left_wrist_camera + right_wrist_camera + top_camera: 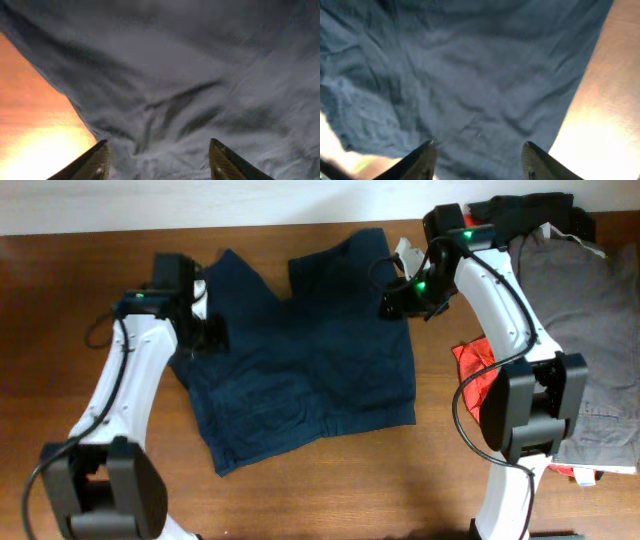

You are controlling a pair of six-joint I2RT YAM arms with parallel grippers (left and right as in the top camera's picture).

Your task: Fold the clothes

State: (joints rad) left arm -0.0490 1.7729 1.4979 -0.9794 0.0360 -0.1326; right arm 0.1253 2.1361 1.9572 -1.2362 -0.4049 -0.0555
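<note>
Spread wide, left hand (159, 167) and right hand (477, 165) hang over creased, matte navy shorts (300, 350) on wooden table (350, 480)

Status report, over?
Both open: left gripper at shorts left edge, right gripper at right edge. Shorts flat, unfolded. Garment pile beside right arm, off shorts.

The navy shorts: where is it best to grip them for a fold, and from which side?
Probably at the outer leg edges, each arm coming from its own side: the shorts lie flat, so only the edges offer a lip. The open left gripper and right gripper hover there.
</note>
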